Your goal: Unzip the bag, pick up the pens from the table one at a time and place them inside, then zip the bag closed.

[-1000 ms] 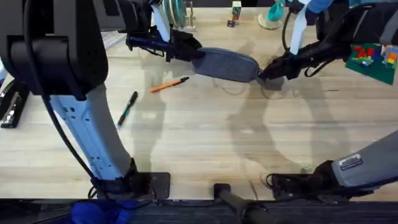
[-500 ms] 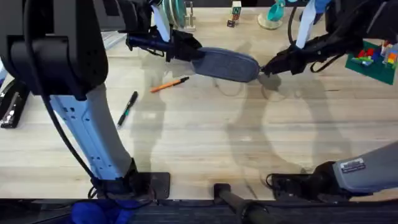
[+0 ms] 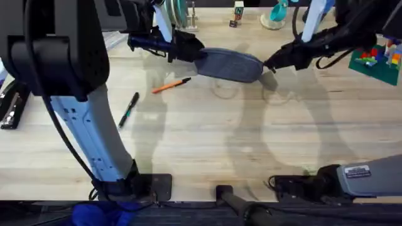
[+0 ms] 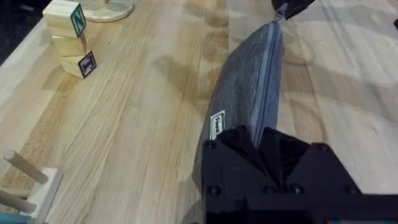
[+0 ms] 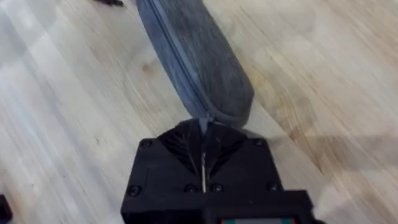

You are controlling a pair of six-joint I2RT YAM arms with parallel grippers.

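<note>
Bag [image 3: 227,64] at far middle of surface [image 3: 207,138], 2 grippers at its ends: left gripper [image 4: 264,138] clenched on left end, right gripper [image 5: 203,127] pinching zipper pull. Judgement: draw pull along zipper line, left anchoring.

The bag [image 3: 229,64] across the upper middle of the overhead frame is matt grey-blue woven cloth with a fine heathered texture; a zipper runs its length, and a small white label [image 4: 217,126] is sewn to its side. The table [image 3: 207,135] is pale wood, smooth with a soft sheen and visible grain. The orange pen [image 3: 171,85] and the black pen [image 3: 129,108] at left of centre look like smooth plastic. Both grippers, left gripper [image 3: 188,51] and right gripper [image 3: 271,64], are matt black plastic.
</note>
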